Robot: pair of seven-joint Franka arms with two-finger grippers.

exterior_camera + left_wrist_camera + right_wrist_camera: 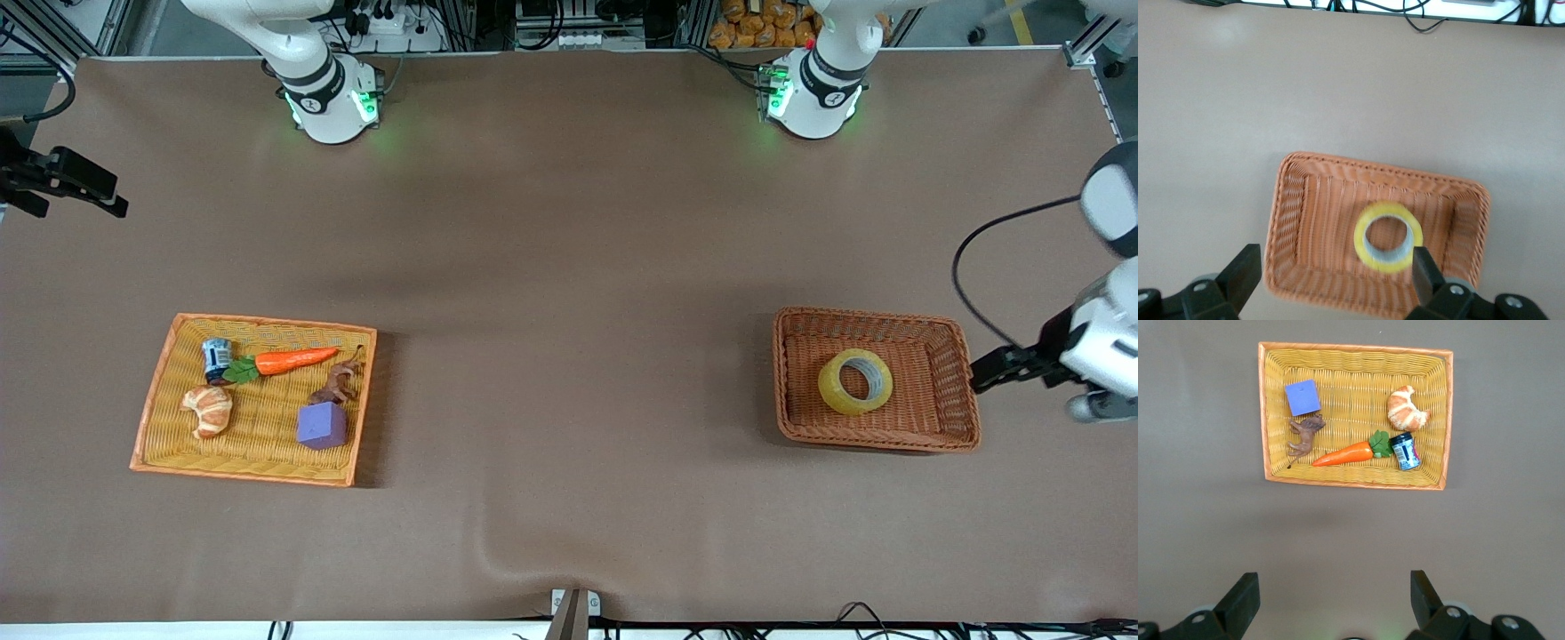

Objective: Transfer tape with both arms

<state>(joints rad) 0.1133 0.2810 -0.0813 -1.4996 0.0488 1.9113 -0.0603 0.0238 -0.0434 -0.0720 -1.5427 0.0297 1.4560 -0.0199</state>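
You can see the tape [855, 381] lying flat in the brown basket [876, 439], near the middle of it, at the left arm's end of the desk [569, 267]. Nothing is holding it.

The left gripper [1333, 275] hangs over that basket with its fingers [1241, 273] spread wide and empty. In the left wrist view you look down between them, and the tape sits close to one finger. In the front view you only see this gripper [1000, 369] from the side, at the edge of the desk, so you cannot see the gap there.

The right gripper [1331, 597] is wide and empty too. It waits, up over the bare desk near the yellow tray [151, 418]. In the front view it shows only as a dark shape [67, 182] at the edge.

The right wrist view shows you the tray best. In it lie a purple cube [1303, 397], a croissant [1406, 410], a carrot [1345, 455], a small can [1405, 451] and a brown toy animal [1305, 435]. The carrot's green top touches the can.
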